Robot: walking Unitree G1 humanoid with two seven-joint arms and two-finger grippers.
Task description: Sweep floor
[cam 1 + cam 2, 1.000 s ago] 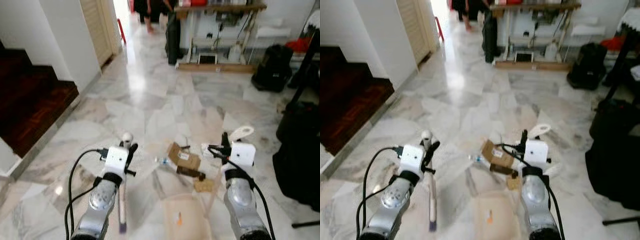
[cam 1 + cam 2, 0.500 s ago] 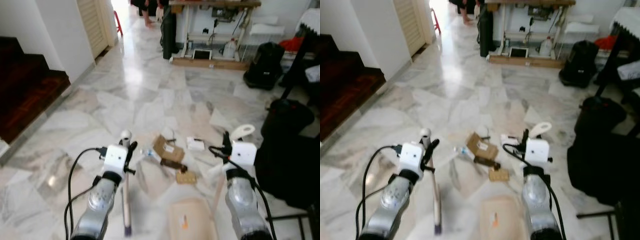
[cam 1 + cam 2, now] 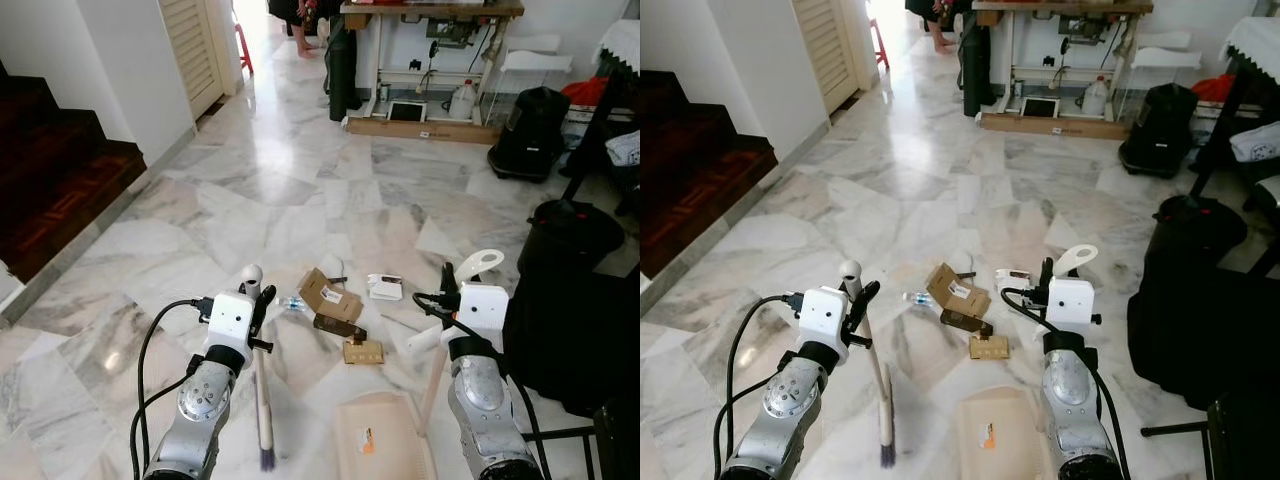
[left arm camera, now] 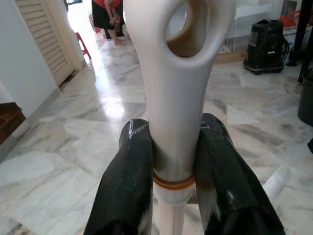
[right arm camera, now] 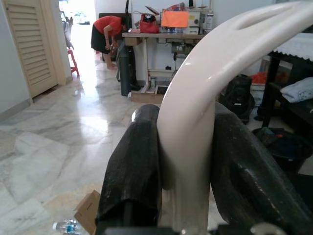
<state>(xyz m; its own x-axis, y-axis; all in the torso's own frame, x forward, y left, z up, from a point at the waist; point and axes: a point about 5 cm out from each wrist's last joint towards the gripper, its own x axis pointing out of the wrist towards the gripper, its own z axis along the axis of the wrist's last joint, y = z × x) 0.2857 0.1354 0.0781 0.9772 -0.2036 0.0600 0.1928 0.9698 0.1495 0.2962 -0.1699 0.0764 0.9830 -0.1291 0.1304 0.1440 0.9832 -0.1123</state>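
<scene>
Above the marble floor, left end effector clamps the broom handle; right end effector clamps the dustpan handle.

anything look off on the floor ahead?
Yes: litter is scattered on the marble floor just ahead of both tools: a torn cardboard box, a smaller cardboard scrap, a dark flat piece, a white packet and a small plastic bottle.

Cardboard scraps on the floor, ahead of dustpan.
</scene>
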